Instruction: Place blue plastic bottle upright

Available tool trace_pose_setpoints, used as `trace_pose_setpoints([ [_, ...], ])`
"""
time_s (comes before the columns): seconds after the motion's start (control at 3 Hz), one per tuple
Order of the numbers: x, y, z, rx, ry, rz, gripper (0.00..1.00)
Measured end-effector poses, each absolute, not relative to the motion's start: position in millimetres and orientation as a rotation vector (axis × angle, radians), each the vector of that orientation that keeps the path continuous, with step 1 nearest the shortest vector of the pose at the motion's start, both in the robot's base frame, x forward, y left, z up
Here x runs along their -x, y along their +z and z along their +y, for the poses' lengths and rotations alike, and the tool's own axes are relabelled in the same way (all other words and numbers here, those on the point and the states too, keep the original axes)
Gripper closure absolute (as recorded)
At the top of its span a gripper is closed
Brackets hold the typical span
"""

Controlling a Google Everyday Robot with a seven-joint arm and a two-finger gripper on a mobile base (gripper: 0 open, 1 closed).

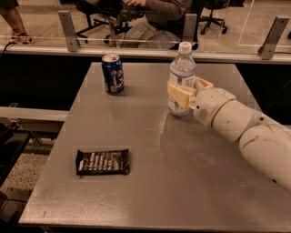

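Far left, at the top edge, a bare leg (15,20) is cut off above the knee. On the grey metal table (182,186) a dark, flat, rectangular snack wrapper (102,161) is seen lying near the front left; pale lettering runs across it but cannot be read. Further back, a dark blue metal soda can (112,73) is stood upright, its printing too dim to make out.

Behind the table a glass barrier (67,29) on metal posts is crossed by reflections, and a seated person (163,13) beyond it is cropped at the shoulders.

Right of centre, the blue plastic bottle (183,68), clear-walled with a white screw cap and a white-and-blue label, is upright near the back of the table, well apart from the can. Its label is largely covered and no writing can be read. The gripper (184,88) is starting to open around the bottle's middle: one yellowish finger (178,95) is across the front, the other is partly hidden behind. Whether the base rests on the surface cannot be told. The white arm (236,120) is cut off at the right edge.
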State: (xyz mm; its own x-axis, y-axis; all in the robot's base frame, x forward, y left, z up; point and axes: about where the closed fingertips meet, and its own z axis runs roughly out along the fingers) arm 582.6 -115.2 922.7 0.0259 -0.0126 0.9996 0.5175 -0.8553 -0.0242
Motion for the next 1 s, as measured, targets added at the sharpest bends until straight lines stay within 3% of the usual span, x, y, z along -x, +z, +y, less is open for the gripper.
trace_pose_setpoints([
  [1.0,-585.2,911.9,-112.4,1.899,-1.897,-0.513,0.14],
])
